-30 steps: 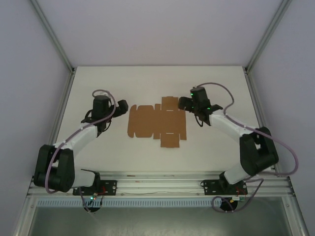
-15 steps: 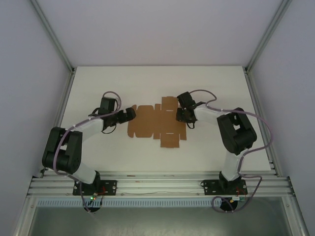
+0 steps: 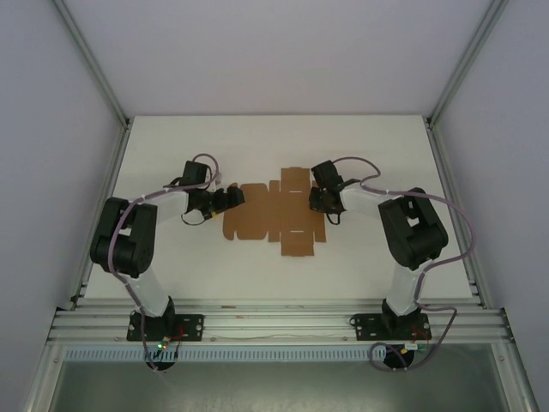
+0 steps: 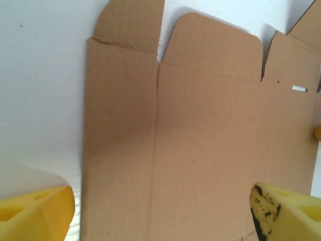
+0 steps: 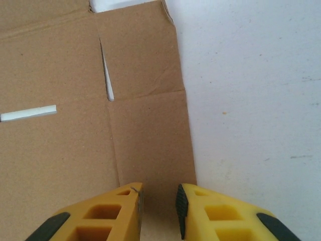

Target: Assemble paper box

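Flat, matte brown kraft paper box [image 3: 276, 212] sheet w/ flaps, left jaws wide, right narrow.

No readable text, labels or numbers appear anywhere.

A white table [image 3: 171, 257] carries a single flat, die-cut sheet of brown kraft cardboard, the unfolded paper box [image 3: 274, 215], lying near its centre with flaps spread outward on every side. Close up, the sheet [image 4: 200, 150] rests flush on the matte surface, creases and a narrow slot [image 5: 27, 113] visible.
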Motion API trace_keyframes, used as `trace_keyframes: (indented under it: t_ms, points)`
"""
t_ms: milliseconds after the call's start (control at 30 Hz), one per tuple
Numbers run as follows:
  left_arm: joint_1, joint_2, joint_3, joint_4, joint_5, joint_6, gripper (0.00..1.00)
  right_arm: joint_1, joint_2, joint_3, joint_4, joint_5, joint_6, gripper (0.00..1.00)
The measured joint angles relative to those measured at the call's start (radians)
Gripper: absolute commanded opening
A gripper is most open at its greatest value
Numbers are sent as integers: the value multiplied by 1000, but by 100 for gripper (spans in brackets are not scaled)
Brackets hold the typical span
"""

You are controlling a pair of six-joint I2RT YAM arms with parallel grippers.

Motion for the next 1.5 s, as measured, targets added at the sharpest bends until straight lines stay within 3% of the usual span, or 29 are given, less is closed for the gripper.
trace_keyframes:
  t_ms: [200,367,533,600,700,867,933,1067,1167,1267,1500]
  points:
    - [2,40,48,-18,71,1,85,-3,0,-13,34,-5,-29,26]
    - [-33,45,44,111,241,-55,82,-3,-2,-23,54,0,-35,26]
    - [-43,7,24,258,333,-140,80,-2,-3,-30,68,7,-36,26]
    - [-41,-10,9,312,348,-173,75,-2,-5,-32,71,10,-36,26]
    - [-41,-24,8,327,343,-178,54,-2,-8,-38,79,11,-36,27]
    - [-54,-42,53,194,246,-87,19,-2,-21,-59,109,10,-38,38]
    - [-62,-56,62,157,215,-53,0,-3,-35,-67,108,10,-39,44]
    - [-75,-93,65,138,194,-26,0,-14,-92,-96,88,-13,-54,60]
    - [-78,-129,65,156,193,-30,0,-44,-179,-121,74,-57,-79,84]
    - [-78,-179,62,221,200,-55,0,-117,-294,-143,80,-145,-100,100]
    - [-78,-280,64,417,259,-152,0,-304,-491,-212,155,-436,-127,100]
